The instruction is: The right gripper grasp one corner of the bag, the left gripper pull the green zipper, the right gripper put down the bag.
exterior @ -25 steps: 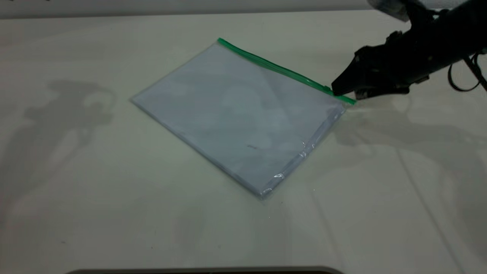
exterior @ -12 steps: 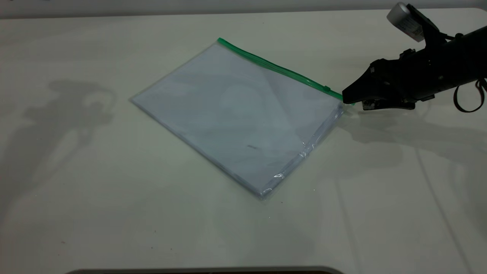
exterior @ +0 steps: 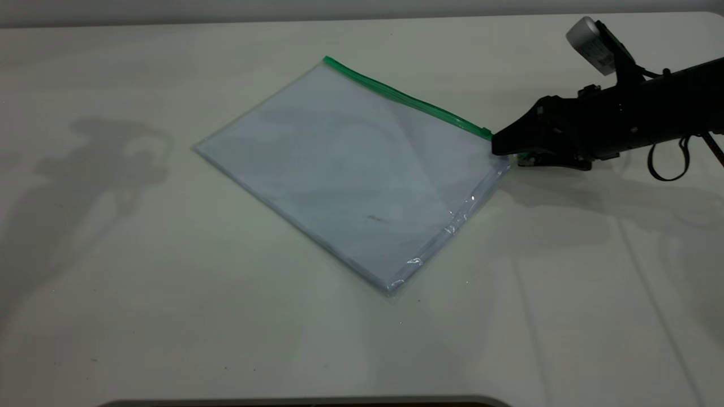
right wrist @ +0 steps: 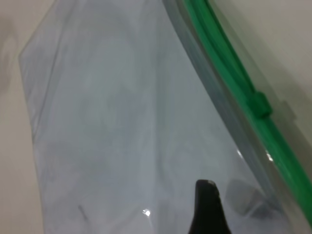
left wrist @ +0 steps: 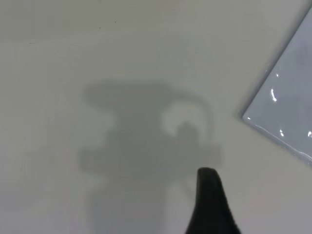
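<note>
1. The right gripper is low at the bag's right-hand corner, its pointed tip over the end of the green zipper; the jaws are apart, not clamped on the corner, though only one dark tip shows in the wrist view.
2. That tip hides the zipper's last stretch; the small slider tab sits just short of it.
3. The bag lies flat on the table, green edge on the far side.
4. The left gripper hangs over bare table beside a bag corner; one jaw visible, its state unclear, cut off by the frame.
</note>
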Controlling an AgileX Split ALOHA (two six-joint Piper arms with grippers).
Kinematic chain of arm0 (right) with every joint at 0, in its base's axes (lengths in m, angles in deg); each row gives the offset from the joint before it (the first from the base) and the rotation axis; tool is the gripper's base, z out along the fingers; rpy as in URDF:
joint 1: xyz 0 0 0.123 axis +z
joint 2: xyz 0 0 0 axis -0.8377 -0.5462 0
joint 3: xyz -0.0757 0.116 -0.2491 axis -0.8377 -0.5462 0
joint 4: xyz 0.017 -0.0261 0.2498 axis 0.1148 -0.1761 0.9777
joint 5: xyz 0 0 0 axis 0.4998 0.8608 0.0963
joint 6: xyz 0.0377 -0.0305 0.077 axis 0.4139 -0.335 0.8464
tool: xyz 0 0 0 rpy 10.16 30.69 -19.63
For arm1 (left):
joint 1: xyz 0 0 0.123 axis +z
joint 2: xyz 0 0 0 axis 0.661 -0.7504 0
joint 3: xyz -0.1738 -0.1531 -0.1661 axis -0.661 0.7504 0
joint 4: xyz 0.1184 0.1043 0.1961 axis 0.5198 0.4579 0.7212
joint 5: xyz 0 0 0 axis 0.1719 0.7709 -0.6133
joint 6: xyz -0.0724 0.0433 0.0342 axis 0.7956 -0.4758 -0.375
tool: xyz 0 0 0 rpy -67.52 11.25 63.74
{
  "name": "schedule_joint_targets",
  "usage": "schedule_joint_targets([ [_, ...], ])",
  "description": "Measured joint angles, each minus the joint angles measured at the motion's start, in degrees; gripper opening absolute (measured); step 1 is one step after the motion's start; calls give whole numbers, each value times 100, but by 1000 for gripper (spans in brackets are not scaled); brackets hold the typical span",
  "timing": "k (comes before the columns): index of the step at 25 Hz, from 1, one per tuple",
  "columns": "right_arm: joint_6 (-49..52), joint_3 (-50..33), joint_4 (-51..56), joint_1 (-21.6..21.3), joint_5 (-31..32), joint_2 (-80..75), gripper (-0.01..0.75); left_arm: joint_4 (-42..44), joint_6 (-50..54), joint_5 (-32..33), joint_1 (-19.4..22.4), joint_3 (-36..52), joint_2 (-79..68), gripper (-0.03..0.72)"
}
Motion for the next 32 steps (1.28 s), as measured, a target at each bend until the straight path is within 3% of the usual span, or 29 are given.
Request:
schedule_joint_targets([
  [9,0,195,30,301,182,-288,537,0,0,-2,0,0,0,578],
  [12,0,275,30,319,210,-288,422,0,0,-7,0,0,0,578],
  [18,-12,511,-75,319,486,-288,45,0,-424,-7,0,0,0,578],
  [25,815,1075,-1551,453,653,-213,33,-371,-1986,21,-99,-34,0,578],
  [32,1253,1196,-2393,904,225,432,33,-1635,-3910,-2,-771,-67,-413,578],
])
